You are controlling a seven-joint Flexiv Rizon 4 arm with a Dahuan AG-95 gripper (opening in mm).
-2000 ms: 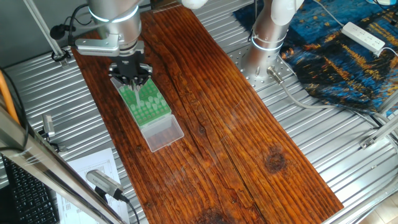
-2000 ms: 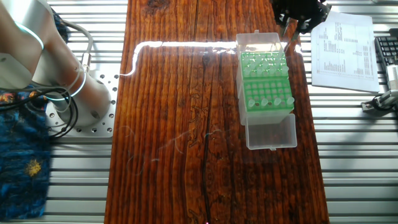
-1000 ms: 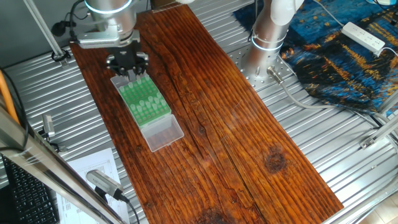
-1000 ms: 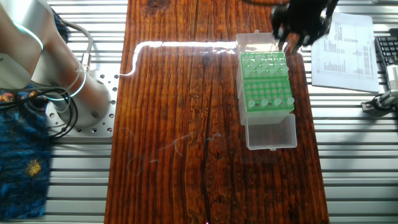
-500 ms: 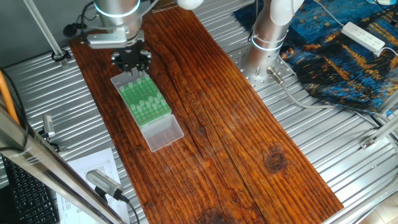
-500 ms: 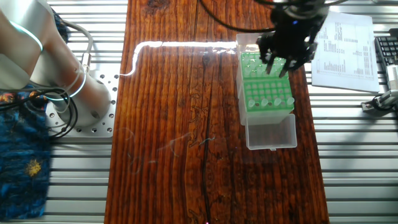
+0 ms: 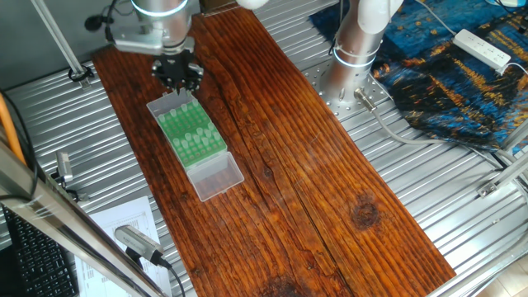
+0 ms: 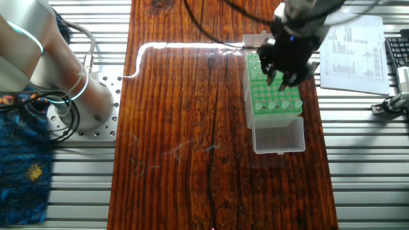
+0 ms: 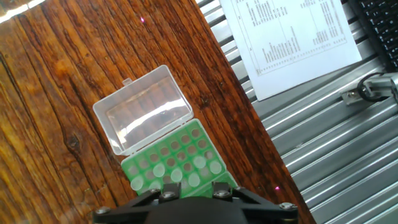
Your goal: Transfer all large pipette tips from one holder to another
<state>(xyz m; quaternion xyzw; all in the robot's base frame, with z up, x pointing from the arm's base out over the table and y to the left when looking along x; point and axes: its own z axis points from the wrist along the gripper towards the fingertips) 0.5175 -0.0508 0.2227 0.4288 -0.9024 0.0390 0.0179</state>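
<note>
A green rack (image 7: 192, 136) stands on the wooden board, with clear plastic parts at both of its ends. Several whitish pipette tips (image 8: 278, 104) stand in its row nearest the clear lid (image 8: 278, 135). In the hand view more tips (image 9: 159, 170) sit in the rack (image 9: 186, 144) just beyond my fingers (image 9: 168, 193). My gripper (image 7: 177, 73) hangs above the rack's far end and covers part of it in the other fixed view (image 8: 285, 62). In the hand view the gripper (image 9: 194, 190) has its fingers apart with nothing between them.
A printed paper sheet (image 8: 353, 45) and a keyboard (image 8: 399, 52) lie beside the board on the ribbed metal table. The arm's base (image 7: 351, 58) stands at the far side. A clear lid (image 9: 149, 112) lies hinged open next to the rack.
The gripper has come down a little. In the other fixed view it has slid from beyond the rack's clear end to over the green part.
</note>
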